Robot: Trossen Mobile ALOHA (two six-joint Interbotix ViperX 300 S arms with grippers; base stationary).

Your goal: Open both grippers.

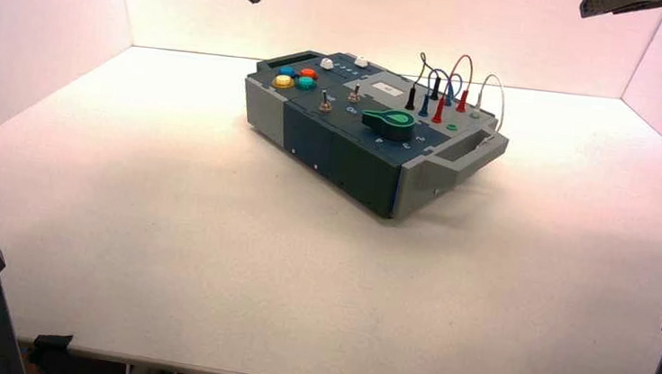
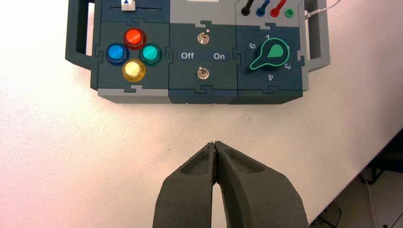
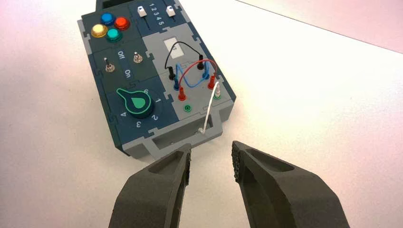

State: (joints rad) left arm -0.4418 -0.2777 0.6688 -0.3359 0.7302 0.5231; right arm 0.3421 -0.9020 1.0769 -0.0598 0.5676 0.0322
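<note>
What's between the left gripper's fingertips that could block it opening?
Nothing visible. The left gripper is shut, its tips meeting with nothing between them, above bare table short of the box. The right gripper is already open, near the box's handle end.

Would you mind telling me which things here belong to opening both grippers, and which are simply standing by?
Belongs to the job:
left gripper, fingertips together
right gripper, fingers apart

Standing by:
box
green knob
four coloured buttons
plugged wires
</note>
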